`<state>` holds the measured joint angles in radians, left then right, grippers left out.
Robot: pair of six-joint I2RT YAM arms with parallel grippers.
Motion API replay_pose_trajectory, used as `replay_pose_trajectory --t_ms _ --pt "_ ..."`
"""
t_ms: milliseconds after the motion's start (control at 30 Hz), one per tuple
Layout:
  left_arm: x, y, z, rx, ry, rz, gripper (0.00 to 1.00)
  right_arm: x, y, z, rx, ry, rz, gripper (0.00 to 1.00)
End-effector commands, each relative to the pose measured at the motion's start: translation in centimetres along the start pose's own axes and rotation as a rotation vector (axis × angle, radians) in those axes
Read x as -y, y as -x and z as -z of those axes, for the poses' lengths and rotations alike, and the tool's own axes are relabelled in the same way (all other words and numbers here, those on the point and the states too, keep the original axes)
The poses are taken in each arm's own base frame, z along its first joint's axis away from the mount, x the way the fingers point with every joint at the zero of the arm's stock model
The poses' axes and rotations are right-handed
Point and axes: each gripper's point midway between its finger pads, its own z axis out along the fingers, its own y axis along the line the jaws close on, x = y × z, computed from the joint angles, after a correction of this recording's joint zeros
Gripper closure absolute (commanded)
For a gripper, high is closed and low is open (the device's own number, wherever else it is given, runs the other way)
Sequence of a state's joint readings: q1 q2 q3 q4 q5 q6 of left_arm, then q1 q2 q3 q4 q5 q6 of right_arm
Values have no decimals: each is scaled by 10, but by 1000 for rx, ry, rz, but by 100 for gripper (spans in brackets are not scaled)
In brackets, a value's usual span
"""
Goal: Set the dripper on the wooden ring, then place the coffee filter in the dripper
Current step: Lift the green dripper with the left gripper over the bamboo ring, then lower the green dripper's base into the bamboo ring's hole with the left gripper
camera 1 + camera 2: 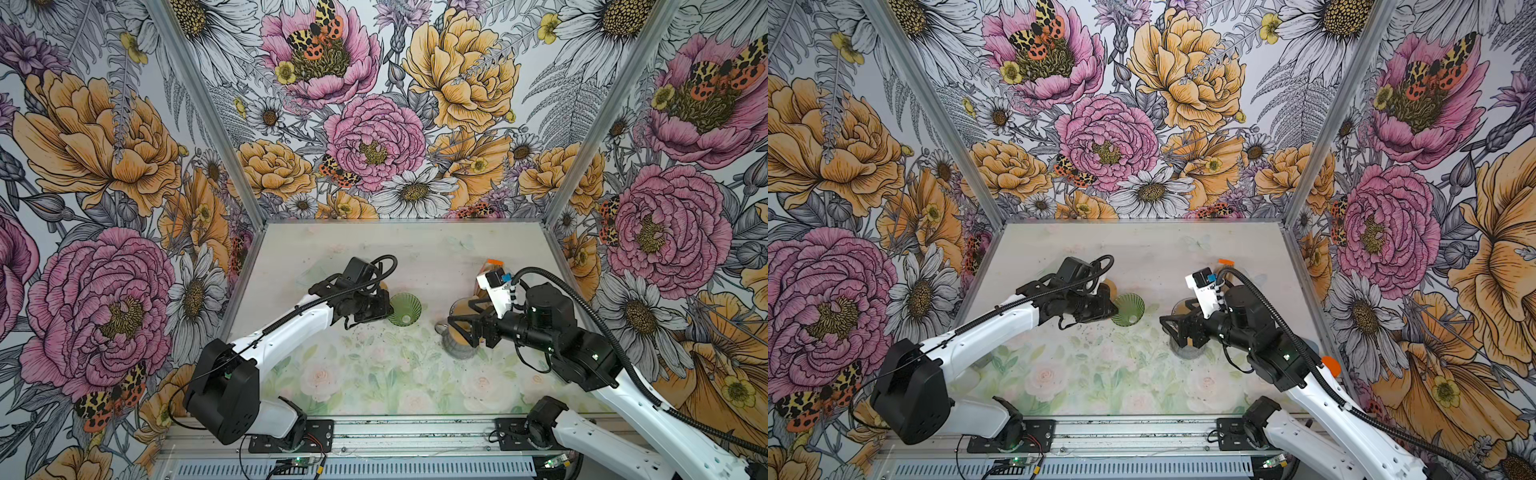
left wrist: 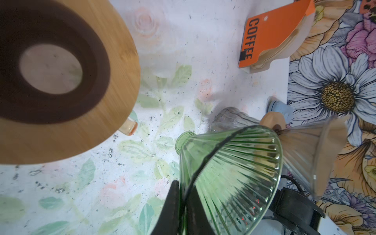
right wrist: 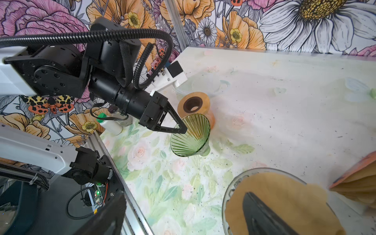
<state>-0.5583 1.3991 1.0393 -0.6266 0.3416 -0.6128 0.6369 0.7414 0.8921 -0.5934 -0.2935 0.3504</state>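
The left gripper point(image 3: 183, 130) is pinched shut on the rim of the green ribbed glass dripper point(image 3: 191, 136). The dripper sits tilted just ahead of its fingertips, with the mouth turned partly up and across toward the right arm and the narrow stem low by the table. The brown paper coffee filter point(image 3: 295, 195) is not in it. It sits in a clear glass vessel point(image 3: 230, 193) well apart, right at the right gripper point(image 1: 457, 328), whose jaws stand wide with one finger lying over the paper; whether that finger presses the filter is hard to tell. The right arm is plainly nearer — its carry would run across to the left gripper's tilted cone mouth.
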Motion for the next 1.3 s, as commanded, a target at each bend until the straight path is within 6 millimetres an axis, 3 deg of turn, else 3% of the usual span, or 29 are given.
replay_pose_trajectory --t_ms 0,233,433,633,1267 --pt "3 14 29 26 -12 -29 89 -13 26 18 86 29 20 8" --pt "-18 46 70 101 20 11 89 -15 29 21 96 30 25 8" --pt "-38 65 89 130 66 43 89 -14 27 18 84 30 25 8" --pt "-52 77 87 114 99 62 89 -13 26 17 80 27 23 8" --pt "-54 95 64 73 124 48 89 -10 16 13 59 28 13 8"
